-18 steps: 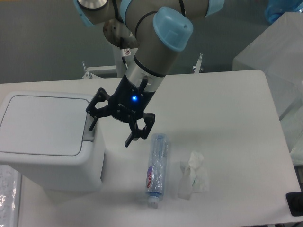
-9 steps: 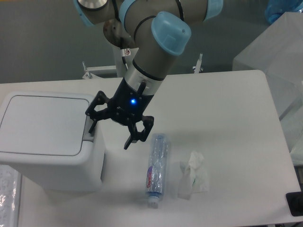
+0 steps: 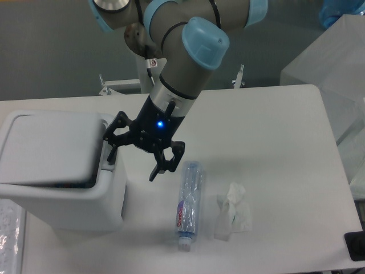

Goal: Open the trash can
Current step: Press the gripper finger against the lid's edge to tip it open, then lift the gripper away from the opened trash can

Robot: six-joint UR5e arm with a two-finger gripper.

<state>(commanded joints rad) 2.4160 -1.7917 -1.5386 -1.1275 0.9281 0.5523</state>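
Note:
The white trash can (image 3: 68,200) stands at the table's left. Its flat lid (image 3: 51,148) is lifted off the rim at the near edge, with a dark gap showing under it. My gripper (image 3: 134,162) is open at the can's right rim. One finger (image 3: 112,153) rests on the grey push-button tab, which it mostly hides. The other finger (image 3: 159,168) hangs free to the right, above the table.
A clear plastic bottle (image 3: 189,202) lies on the table just right of the gripper. A crumpled white tissue (image 3: 232,211) lies beside it. A dark object (image 3: 355,245) sits at the table's front right corner.
The lid, flat and shut in the earlier frames, has popped up and is blurred with motion. The gripper has stayed almost still at the tab.

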